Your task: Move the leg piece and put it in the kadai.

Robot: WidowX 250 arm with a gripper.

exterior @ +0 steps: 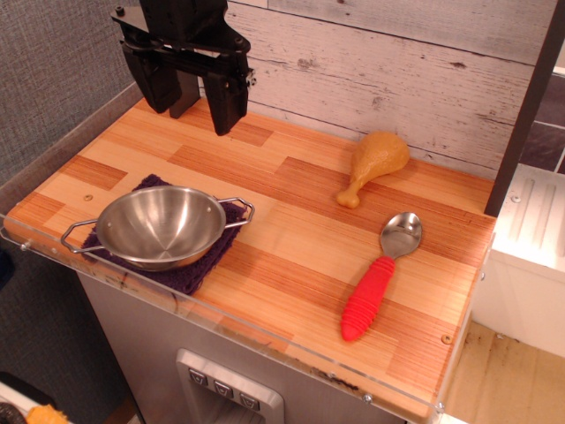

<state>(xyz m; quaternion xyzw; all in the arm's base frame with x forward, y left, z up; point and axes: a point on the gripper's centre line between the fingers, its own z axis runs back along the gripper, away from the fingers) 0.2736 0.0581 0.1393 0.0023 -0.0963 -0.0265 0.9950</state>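
Red-handled steel spoon (381,279) at front right; my black claw (193,99) hangs open, empty. Next: reach the glossy yellow-orange drumstick (374,163), then the shiny steel kadai (161,226).

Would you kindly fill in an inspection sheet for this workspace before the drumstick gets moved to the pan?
Surface: wooden countertop with a clear plastic edge strip along the front.
Job's things: leg piece lies near the back wall, untouched; kadai stands upright and empty on the purple cloth.
Clutter: red-handled spoon lies in front of the leg piece, apart from it.
Grippers: gripper hangs above the back left of the counter, jaws open, holding nothing.
Cables: nothing seen.
Surroundings: whitewashed plank wall behind, grey panel at left, white unit at right.
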